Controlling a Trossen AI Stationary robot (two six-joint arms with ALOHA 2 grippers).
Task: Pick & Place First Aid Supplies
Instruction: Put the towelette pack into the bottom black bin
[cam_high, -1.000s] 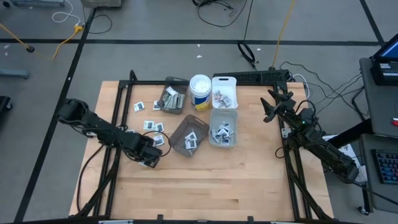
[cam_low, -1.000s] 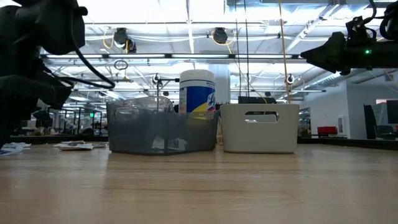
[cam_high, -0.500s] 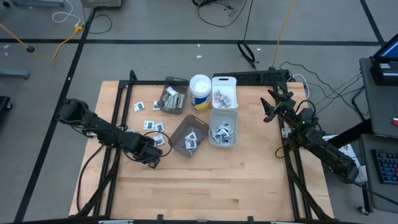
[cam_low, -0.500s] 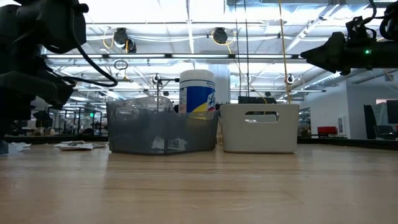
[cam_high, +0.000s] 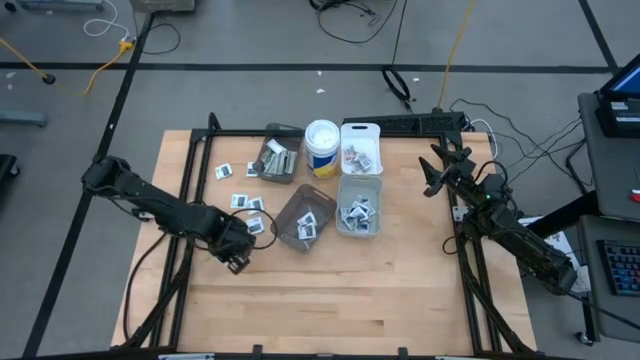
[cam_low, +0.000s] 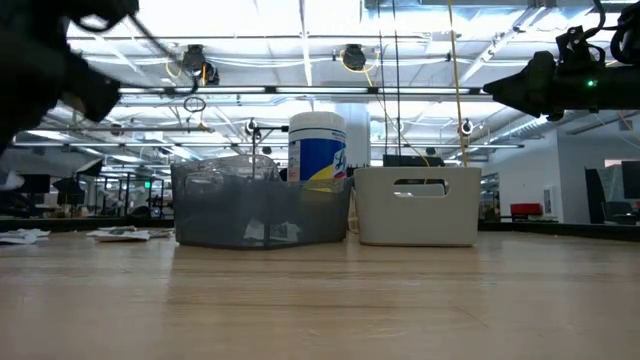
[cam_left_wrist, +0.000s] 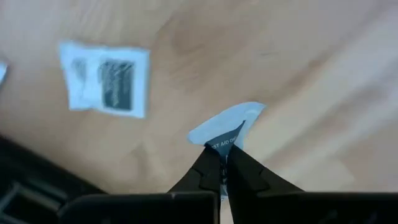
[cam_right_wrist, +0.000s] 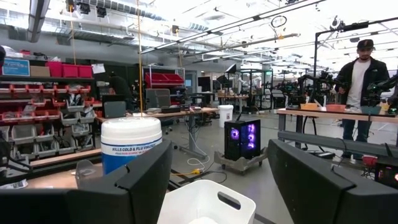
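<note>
Lifted since before, left tool (cam_left_wrist: 225, 163) has now closed on a white packet (cam_left_wrist: 227, 124), its print half hidden.

The packet (cam_left_wrist: 225, 126) pinched in the left gripper (cam_left_wrist: 224, 163) is blurred, its lower edge hidden behind the fingertips. Packets (cam_high: 355, 212) inside the bins (cam_high: 360, 205) are too small to count (seen from above).

Workshop: parts-bin shelving (cam_right_wrist: 37, 134), workbenches (cam_right_wrist: 339, 115).
</note>
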